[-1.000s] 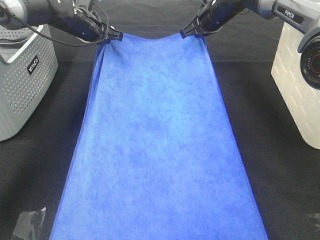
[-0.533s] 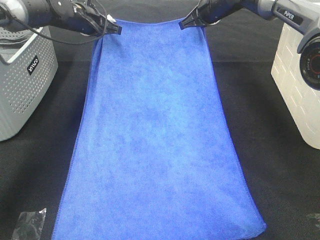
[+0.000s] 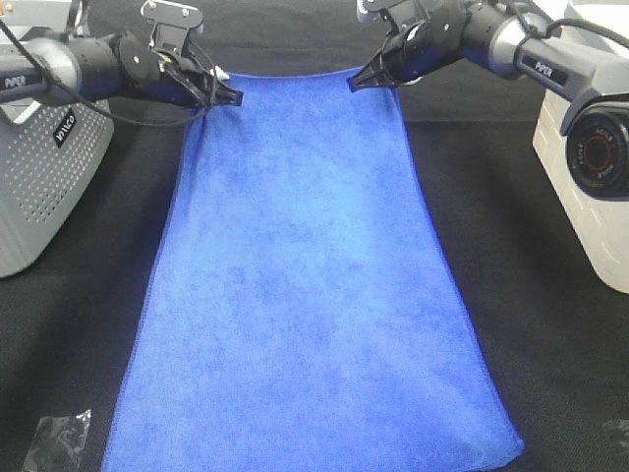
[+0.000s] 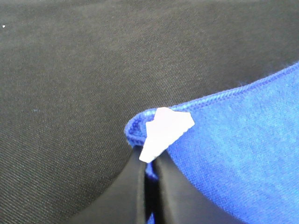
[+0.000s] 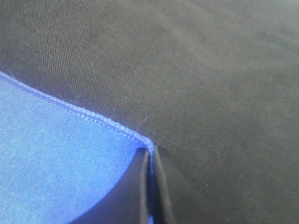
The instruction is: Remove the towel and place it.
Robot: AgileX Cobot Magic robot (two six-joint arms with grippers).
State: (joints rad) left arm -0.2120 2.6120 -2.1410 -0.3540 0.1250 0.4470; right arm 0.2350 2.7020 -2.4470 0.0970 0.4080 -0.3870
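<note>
Black fabric tabletop [image 3: 550,324] is being covered by the blue towel [image 3: 305,295], its far edge still held up. Its far corners are being pinched by the left gripper [image 3: 234,97] and right gripper [image 3: 354,84] (fingers [image 4: 126,196] pressed onto fabric, white tag [image 4: 166,130] at the left). The corners are still being lowered before release.

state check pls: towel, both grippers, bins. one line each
Bright royal-blue microfibre towel: spread open on the black table, far edge straight and still held up, both far corners gripped.
Left gripper: shut on the far-left corner.
Right gripper: shut on the far-right corner.
Small white tag: sticking out at the left-gripped corner.
Grey perforated basket: upright, contents hidden.
White crate: upright, contents hidden.
</note>
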